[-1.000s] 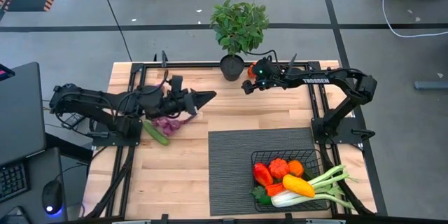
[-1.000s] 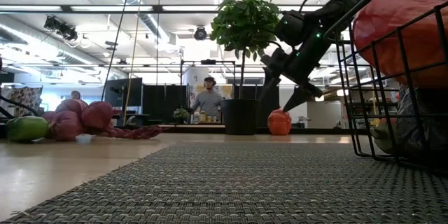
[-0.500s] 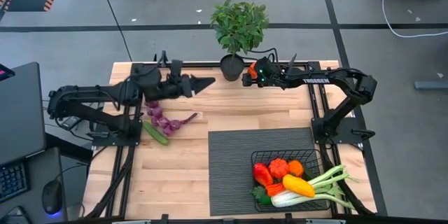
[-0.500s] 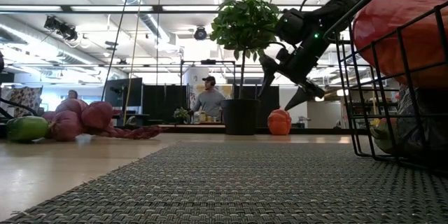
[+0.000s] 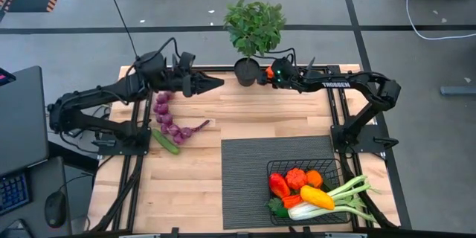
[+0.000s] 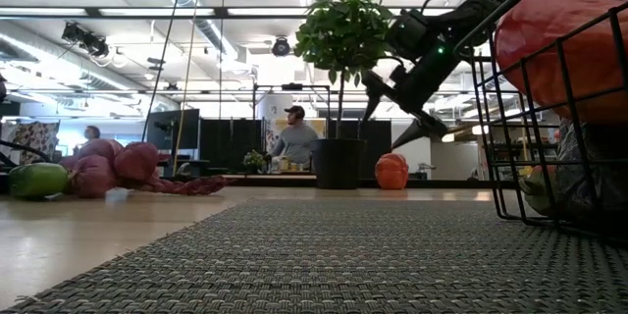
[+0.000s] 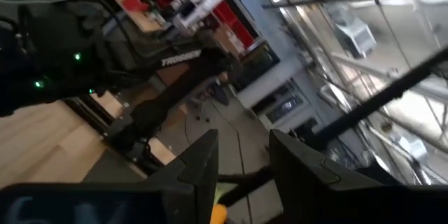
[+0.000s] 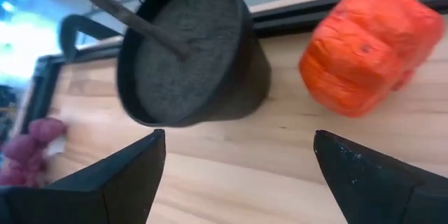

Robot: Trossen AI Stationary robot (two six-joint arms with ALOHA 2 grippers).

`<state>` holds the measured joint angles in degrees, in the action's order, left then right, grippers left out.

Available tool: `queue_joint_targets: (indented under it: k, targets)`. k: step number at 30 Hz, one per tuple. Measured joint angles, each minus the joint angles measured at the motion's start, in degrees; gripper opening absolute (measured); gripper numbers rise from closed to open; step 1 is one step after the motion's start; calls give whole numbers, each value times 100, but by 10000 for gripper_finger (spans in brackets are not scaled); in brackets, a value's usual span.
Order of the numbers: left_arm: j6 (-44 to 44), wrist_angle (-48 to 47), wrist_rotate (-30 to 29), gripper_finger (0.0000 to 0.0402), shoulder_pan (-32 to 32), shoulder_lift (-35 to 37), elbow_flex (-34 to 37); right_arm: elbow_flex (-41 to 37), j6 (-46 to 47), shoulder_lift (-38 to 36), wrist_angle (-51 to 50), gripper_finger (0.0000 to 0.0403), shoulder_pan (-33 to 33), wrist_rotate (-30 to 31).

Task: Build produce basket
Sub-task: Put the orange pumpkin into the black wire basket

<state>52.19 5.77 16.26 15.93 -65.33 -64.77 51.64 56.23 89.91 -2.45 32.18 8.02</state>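
Right gripper (image 8: pixel 234 175), jaws apart, near orange pepper (image 8: pixel 367 47), top centre: looks light, lumpy; grip its middle. Left gripper (image 5: pixel 212 84): jaws narrowly parted.

Right end effector (image 5: pixel 262 75) spread wide, reaching far; left end effector (image 5: pixel 216 83) raised, fingers narrowly parted

Left gripper (image 5: pixel 217 83) is lifted off the purple onions (image 5: pixel 172 125) and now sits up by the table's back edge, left of the plant pot (image 5: pixel 246 71); a second ago it was right over the onions. Onions, uncovered now, lie strung out where they were before. Right gripper (image 5: pixel 262 76) stays right beside the pot, over the orange pepper (image 8: pixel 369 50), fingers spread either side. Person (image 6: pixel 292 141) behind the pot drifts slightly right.
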Motion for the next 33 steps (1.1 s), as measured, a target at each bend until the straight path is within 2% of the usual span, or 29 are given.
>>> queue_joint_targets:
  k: [4,10,15,21,24,33]
  targets:
    - [-14,-23,466,133,329,-7,1,0,207,0,8,366,23,196]
    - [-41,-23,772,133,587,-7,2,0,216,2,-16,366,107,227]
    - [-81,-23,799,133,616,-7,2,8,270,104,47,366,179,206]
    - [-184,-42,798,133,616,-14,2,4,278,520,187,366,266,-388]
    - [-159,-41,768,133,616,-14,2,4,279,655,381,366,299,-494]
    - [157,-51,598,133,555,-14,2,4,256,717,892,366,476,-351]
